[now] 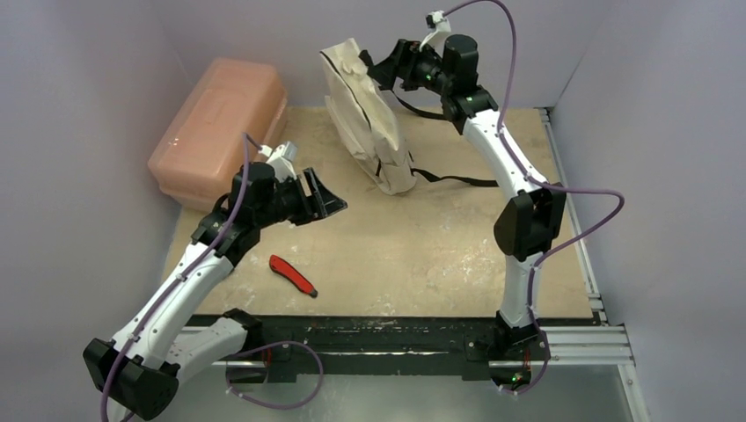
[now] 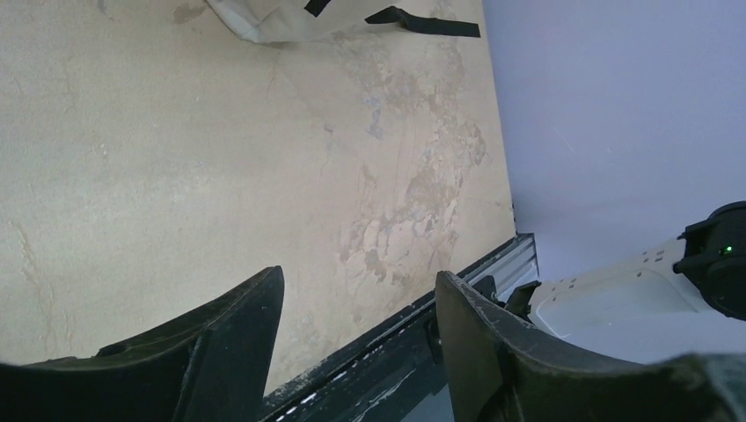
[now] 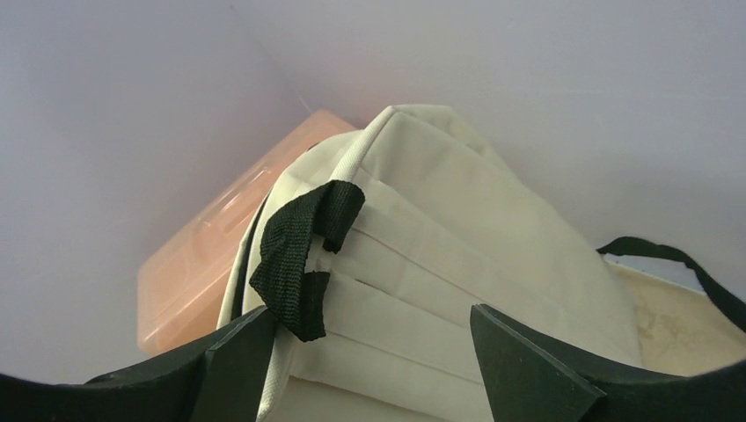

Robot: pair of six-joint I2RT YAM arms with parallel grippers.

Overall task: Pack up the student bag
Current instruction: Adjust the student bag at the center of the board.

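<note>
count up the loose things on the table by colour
beige: 1, the student bag
pink: 1, the plastic box
red: 1, the cutter
total: 3

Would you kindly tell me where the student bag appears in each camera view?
Top external: student bag at the back, centre.
Left wrist: only its lower corner, at the top edge.
Right wrist: fills the centre.
Shared landmark: pink box left of it, in top and right-wrist views only.
</note>
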